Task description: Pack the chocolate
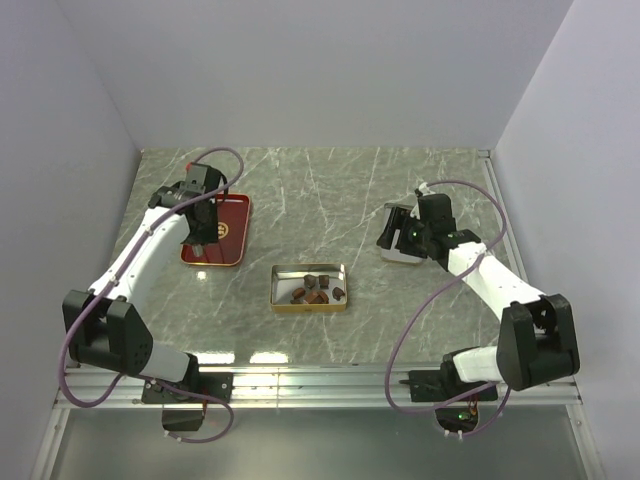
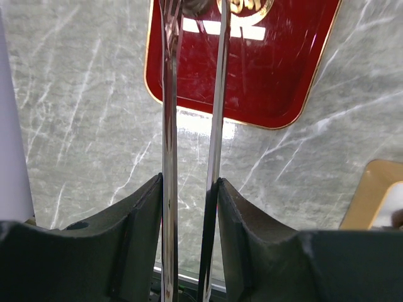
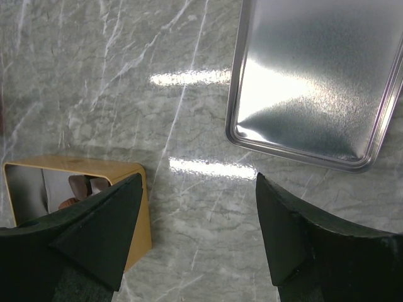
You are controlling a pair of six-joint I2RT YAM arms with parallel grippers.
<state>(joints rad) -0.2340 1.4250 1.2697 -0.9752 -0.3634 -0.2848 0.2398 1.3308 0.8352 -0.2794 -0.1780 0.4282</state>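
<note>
Chocolate (image 1: 316, 289): small roundish lumps with no clear heading, clustered in the open gold tin (image 1: 277, 290) mid-table. Cluster and tin both run long left-to-right in the top view. Grey veined marble table (image 1: 400, 180), plain white walls (image 1: 320, 70); lumps dark brown, a few lighter tan. My left gripper (image 2: 189, 182) is clamped on thin metal tongs (image 2: 169, 126) over the red lid (image 2: 264, 69); my right gripper (image 3: 198, 179) is spread wide, holding nothing, between tin and silver lid (image 3: 315, 75).

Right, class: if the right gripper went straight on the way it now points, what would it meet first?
Probably bare table, between the gold tin and the silver tray; the right gripper points into that gap, though depth is unclear.
</note>
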